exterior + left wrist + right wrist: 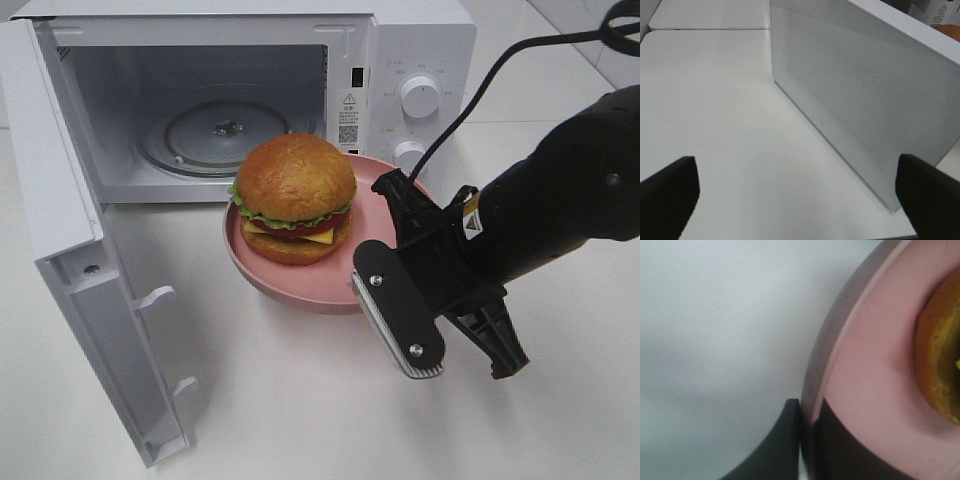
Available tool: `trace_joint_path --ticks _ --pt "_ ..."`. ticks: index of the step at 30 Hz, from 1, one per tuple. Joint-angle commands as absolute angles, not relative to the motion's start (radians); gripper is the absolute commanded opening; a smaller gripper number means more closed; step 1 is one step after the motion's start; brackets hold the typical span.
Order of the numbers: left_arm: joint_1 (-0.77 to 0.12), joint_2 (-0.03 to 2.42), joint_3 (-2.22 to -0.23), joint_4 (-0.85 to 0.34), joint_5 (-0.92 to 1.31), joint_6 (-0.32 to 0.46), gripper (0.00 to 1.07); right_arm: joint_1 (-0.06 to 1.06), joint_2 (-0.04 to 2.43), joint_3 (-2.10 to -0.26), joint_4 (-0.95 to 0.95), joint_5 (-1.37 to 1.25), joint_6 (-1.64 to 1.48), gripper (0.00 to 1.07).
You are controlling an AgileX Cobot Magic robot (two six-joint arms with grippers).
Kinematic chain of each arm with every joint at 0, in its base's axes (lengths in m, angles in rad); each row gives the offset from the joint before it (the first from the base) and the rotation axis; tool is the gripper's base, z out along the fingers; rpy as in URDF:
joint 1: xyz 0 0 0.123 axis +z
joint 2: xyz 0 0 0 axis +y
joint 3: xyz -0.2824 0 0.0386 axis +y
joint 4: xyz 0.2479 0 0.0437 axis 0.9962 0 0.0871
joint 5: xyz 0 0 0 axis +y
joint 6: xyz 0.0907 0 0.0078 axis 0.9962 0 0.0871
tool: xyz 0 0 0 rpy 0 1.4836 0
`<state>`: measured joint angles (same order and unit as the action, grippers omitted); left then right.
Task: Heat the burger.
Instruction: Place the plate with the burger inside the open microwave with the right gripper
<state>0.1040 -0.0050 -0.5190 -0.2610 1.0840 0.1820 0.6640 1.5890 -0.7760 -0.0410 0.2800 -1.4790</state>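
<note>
Right gripper [807,412] pinches the pink plate [250,262] by its rim so the burger [295,195] sits level before the open microwave [420,50]; left gripper [800,194] hangs spread wide beside the microwave door [865,100].

Golden-bunned burger [295,198] sits upright on pink plate [300,290].

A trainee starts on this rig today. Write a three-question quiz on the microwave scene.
1. True or false: the burger sits on the turntable inside the microwave.
2. The right pincer is clamped on: A) the bun, B) the rim of the pink plate, C) a control knob.
3. Fill in: the microwave door stands ____.

Key: 1 false, the burger is on the plate in front of the opening and the turntable is bare. 2 B. 3 open.
</note>
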Motion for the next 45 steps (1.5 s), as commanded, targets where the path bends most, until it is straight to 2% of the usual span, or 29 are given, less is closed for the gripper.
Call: trace_joint_path --ticks 1,14,22,32,45 --pt "0.106 -0.022 -0.516 -0.263 1.071 0.182 1.0 0.669 1.614 -0.826 -0.037 0.224 -1.461 0.0" --pt "0.106 -0.022 -0.516 -0.263 1.071 0.18 1.0 0.715 1.698 -0.964 -0.035 0.236 -1.432 0.0" --pt "0.106 -0.022 -0.516 -0.263 1.071 0.18 1.0 0.719 1.744 -1.016 -0.035 0.249 -1.42 0.0" --pt "0.106 -0.022 -0.516 -0.262 1.071 0.181 1.0 0.719 1.855 -1.181 -0.039 0.326 -1.38 0.0" --pt "0.106 -0.022 -0.516 -0.262 1.071 0.181 1.0 0.719 1.941 -1.31 -0.079 0.358 -1.356 0.0"
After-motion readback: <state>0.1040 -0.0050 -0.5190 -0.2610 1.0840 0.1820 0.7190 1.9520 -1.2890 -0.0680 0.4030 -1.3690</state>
